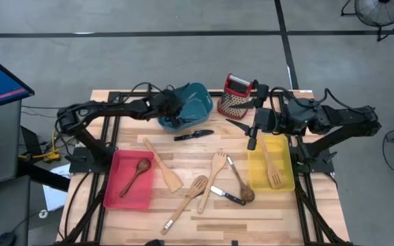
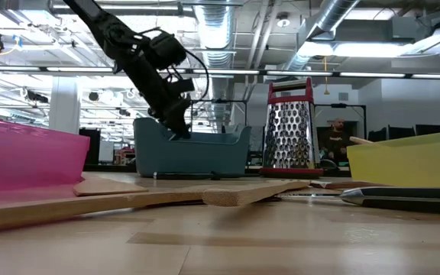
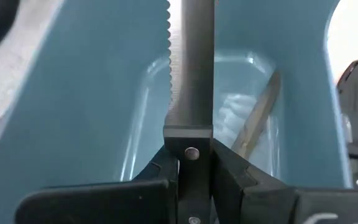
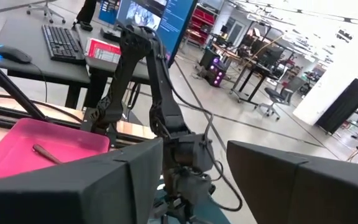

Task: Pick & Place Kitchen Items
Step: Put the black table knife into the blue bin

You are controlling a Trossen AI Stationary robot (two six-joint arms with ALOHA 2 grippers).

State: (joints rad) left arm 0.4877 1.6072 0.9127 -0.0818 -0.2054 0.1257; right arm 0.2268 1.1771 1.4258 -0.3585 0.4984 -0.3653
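On the left of the wooden bench [image 1: 265,212], at about eight o'clock, a red plastic bin [image 1: 112,179]. Inside it, a dark wooden spoon [image 1: 137,174], lying slanted.

Up at about eleven o'clock, a teal plastic bin [image 1: 200,102]. Right above it, the left gripper [image 1: 174,117], pinching a black-handled steel knife with a saw edge [image 3: 190,74] by the handle. Fingers pressed tight on both sides of the handle, blade pointing down into the teal bin. At the bottom of that bin, a second steel knife [image 3: 253,121], lying flat.

Just beside the teal bin, toward six o'clock, another black-handled knife [image 1: 193,134], flat on the bench.

Near the middle, a pale wooden spatula [image 1: 163,166], close to the red bin's right side. Toward six o'clock from it, a pale wooden spoon-fork [image 1: 187,200], slanted. Next, a pale wooden fork [image 1: 217,166], its head toward twelve o'clock, its handle touching the spoon-fork's head. Right of that, at about five o'clock, a small black-handled knife [image 1: 226,196] and a thin spoon with a dark brown bowl [image 1: 241,184], lying close together.

At about one o'clock, a metal box grater with a red top [image 1: 237,97], standing near the far edge.

Farther right, the right gripper [image 1: 253,137], fingers partly open, holding nothing, hanging over the far left corner of a yellow plastic bin [image 1: 287,171]. Yellow bin at about three o'clock. Inside it, a pale wooden slotted spatula [image 1: 272,169], slotted head toward six o'clock.
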